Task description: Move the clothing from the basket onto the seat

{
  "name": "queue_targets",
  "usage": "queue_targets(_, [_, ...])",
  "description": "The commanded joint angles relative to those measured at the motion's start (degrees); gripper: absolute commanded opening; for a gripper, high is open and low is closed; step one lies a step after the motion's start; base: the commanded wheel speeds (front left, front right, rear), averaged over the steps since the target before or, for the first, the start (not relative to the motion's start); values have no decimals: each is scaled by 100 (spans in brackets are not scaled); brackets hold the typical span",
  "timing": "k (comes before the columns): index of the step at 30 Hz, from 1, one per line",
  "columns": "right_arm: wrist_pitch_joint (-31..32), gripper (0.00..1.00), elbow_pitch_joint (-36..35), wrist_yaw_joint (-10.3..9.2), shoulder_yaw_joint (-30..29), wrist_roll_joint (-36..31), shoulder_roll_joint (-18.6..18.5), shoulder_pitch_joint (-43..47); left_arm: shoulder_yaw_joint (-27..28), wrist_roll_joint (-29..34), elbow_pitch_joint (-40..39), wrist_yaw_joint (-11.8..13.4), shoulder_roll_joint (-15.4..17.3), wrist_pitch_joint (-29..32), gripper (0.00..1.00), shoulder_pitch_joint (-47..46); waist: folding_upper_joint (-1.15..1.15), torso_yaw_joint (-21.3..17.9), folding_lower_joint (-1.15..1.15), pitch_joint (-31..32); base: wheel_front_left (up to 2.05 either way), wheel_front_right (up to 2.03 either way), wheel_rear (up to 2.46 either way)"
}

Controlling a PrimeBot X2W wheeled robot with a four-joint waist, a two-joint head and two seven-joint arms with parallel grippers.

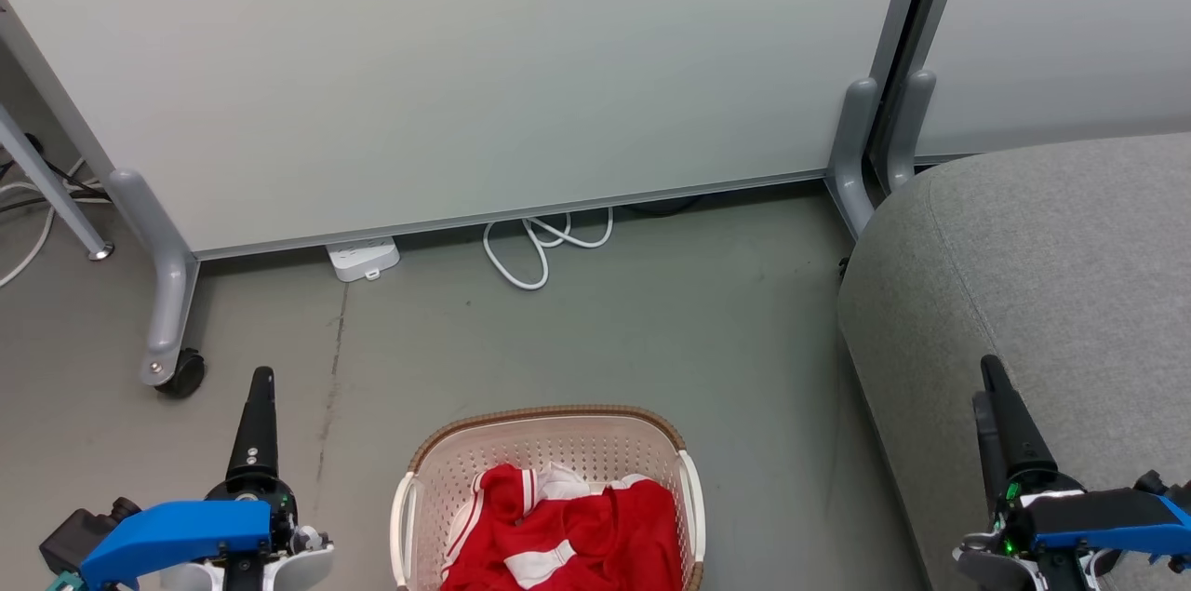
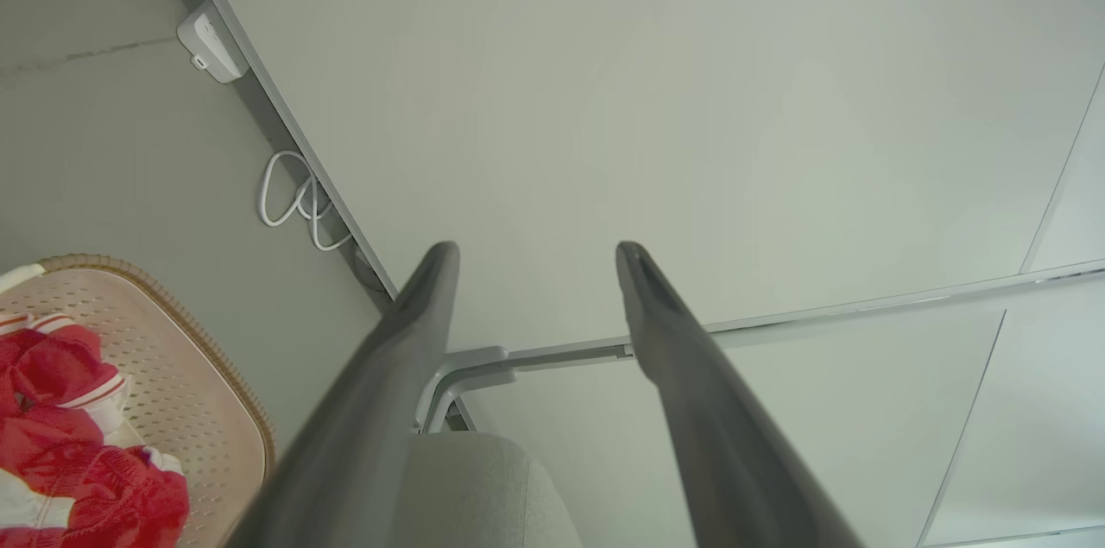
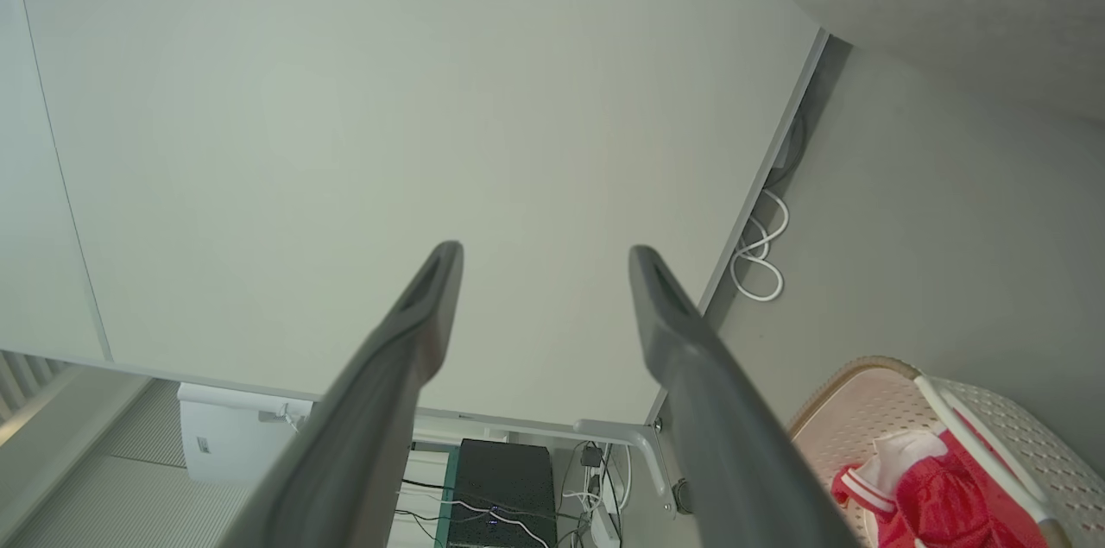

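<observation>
Clothing (image 1: 605, 517) heaped in basket (image 1: 549, 411), seat (image 1: 1051, 275) rightward. Head view: claws edge-on. Wrist views: left claw (image 2: 537, 250), right claw (image 3: 546, 253) spread.

Red clothing (image 1: 577, 530) heaped in basket (image 1: 549, 416) on floor (image 1: 670, 321) btwn left gripper (image 1: 263, 384) & right gripper (image 1: 988, 382); grey seat (image 1: 1051, 275) at right.

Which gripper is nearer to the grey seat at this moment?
Right. The right gripper is at the seat, by its edge; the left gripper is on the far side of the basket, above the floor.
</observation>
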State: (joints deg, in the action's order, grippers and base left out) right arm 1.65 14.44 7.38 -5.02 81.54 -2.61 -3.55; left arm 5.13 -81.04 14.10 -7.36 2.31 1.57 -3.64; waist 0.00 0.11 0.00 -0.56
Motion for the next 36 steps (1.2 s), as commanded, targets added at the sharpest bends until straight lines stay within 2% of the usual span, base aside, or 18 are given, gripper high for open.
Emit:
queue_targets(1, [-89,100,-159,5,55,-346,-24,-145,-12,315,-163,7,46,-81,100,-182,0,0,0,-6,0,0,0])
queue_targets(5, [-160,100,-223,6,99,-706,-24,-151,-37,609,-224,58,48,-151,100,-190,0,-2,0,-14,0,0,0])
queue_targets(21, [-509,100,-396,8,360,-2551,-36,-139,-363,2566,-474,319,54,-500,100,-138,0,-6,0,-24,0,0,0])
queue_targets(36, [-789,100,-246,10,553,-3808,-74,-86,-654,3985,-422,441,58,-780,100,-67,0,16,0,3,0,0,0])
